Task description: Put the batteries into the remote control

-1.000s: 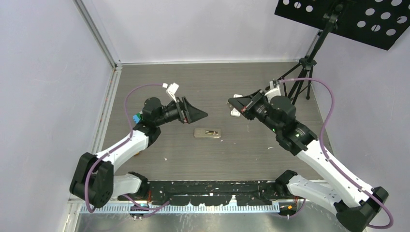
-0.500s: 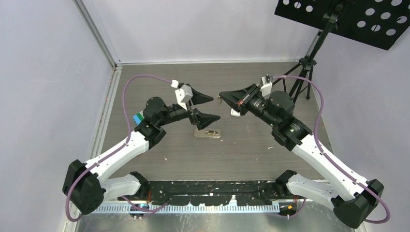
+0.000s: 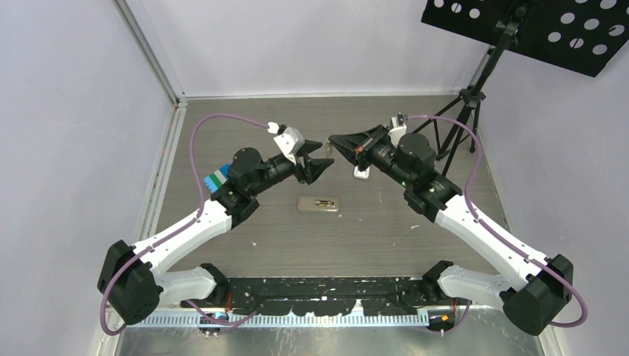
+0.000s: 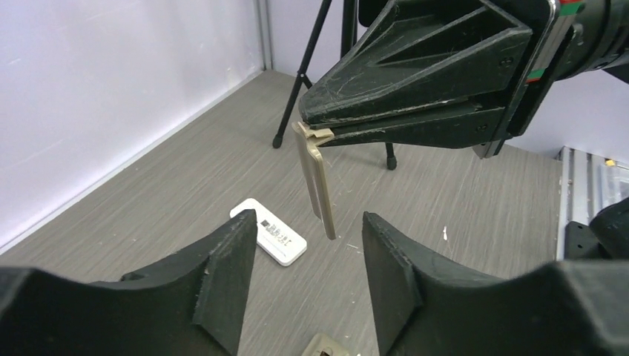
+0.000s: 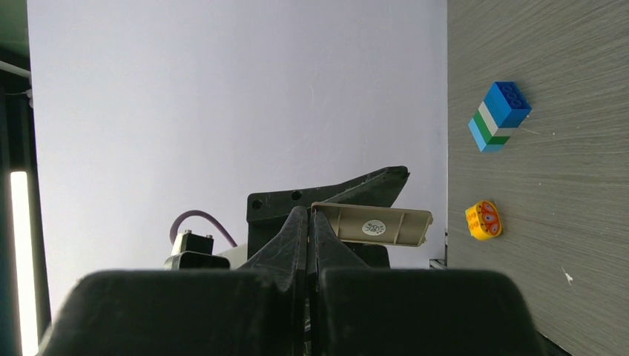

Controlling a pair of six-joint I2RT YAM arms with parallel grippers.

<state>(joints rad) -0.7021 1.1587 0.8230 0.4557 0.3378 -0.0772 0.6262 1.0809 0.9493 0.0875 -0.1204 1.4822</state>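
The remote control lies flat on the bench, near the centre of the overhead view and below both claws. Batteries can be picked out in its open compartment in the overhead view. Held above the bench, the right claw is clamped on the top end of a thin tan strip, which looks like the battery cover. The strip hangs down toward the left claw, whose jaws stand apart, one on each side of the strip's lower end, neither touching it. This looks like a handover. To go well, the left claw should close squarely on the strip's flat faces and have it firm before the right claw lets go, or the strip may twist or drop. The left wrist view alone shows the strip edge-on and a white object's printed face. The right wrist view alone shows the strip's broad side with a round sticker, plus a blue, white and green block and a small yellow toy. Only the overhead view clearly shows the flat tan remote with its dark middle lying below both claws.
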